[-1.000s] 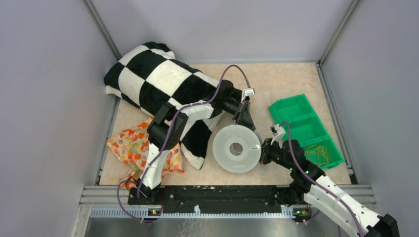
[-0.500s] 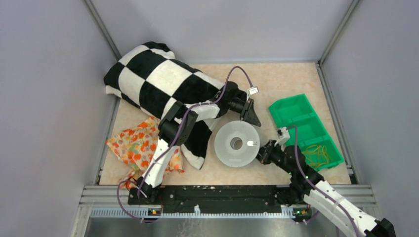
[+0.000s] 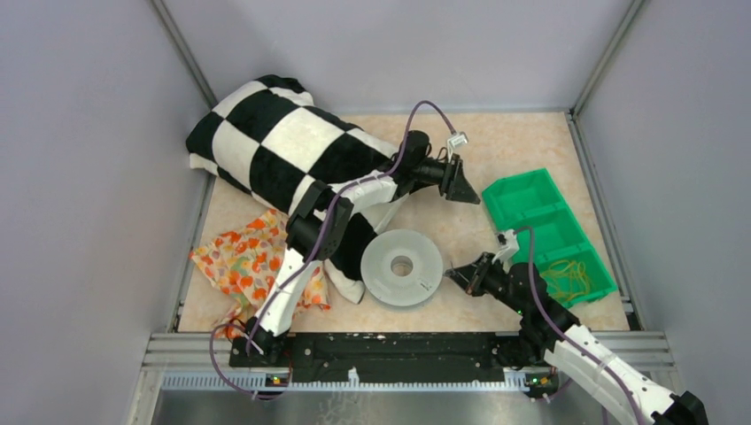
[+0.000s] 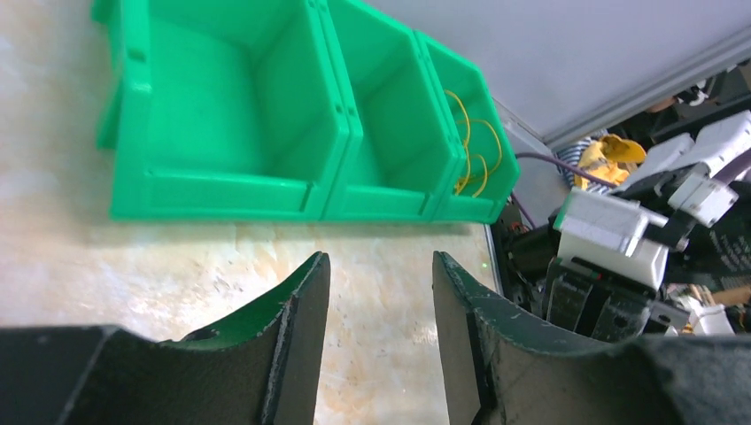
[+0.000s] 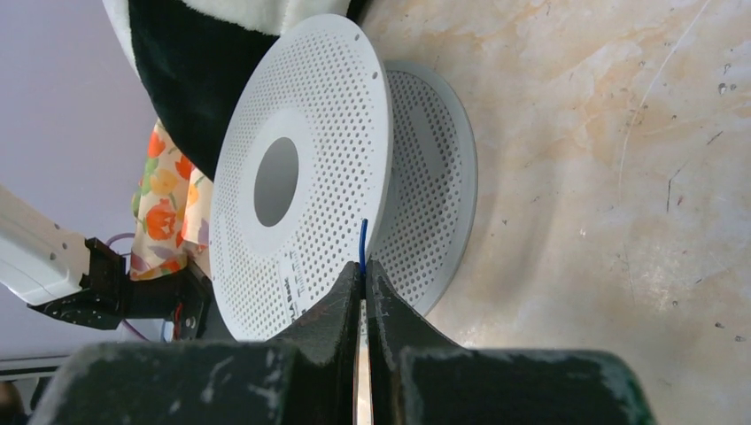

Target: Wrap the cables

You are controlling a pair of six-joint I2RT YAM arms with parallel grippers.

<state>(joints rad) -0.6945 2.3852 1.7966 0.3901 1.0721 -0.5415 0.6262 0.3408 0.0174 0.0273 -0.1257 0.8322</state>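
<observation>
- Since the checked blanket point(image 3: 283, 142) sits right at the 9 o'clock edge of the spool point(image 3: 401, 266), a turning flange could snag on it; can't tell if they touch.
- spool: white, perforated, flat on the table toward 6 o'clock, nothing gripping it. A tug on the wire could slide it rather than wind it.
- green bin point(image 4: 221, 190) at table 3 o'clock, rubber bands point(image 4: 469, 142) in one end bay; a left-arm swing could knock it.
- left gripper point(image 4: 379, 266): jaws roughly half apart, empty, at spool's 1 o'clock, well clear.
- right gripper point(image 5: 362, 270): pinched tight on the cable point(image 5: 363, 239) at spool's 3 o'clock rim.
- cable: only a blue tip shows past the fingertips; it could slip out. Rest not traceable.
- Writing: small raised marks on the flange, unreadable; no brands.
</observation>
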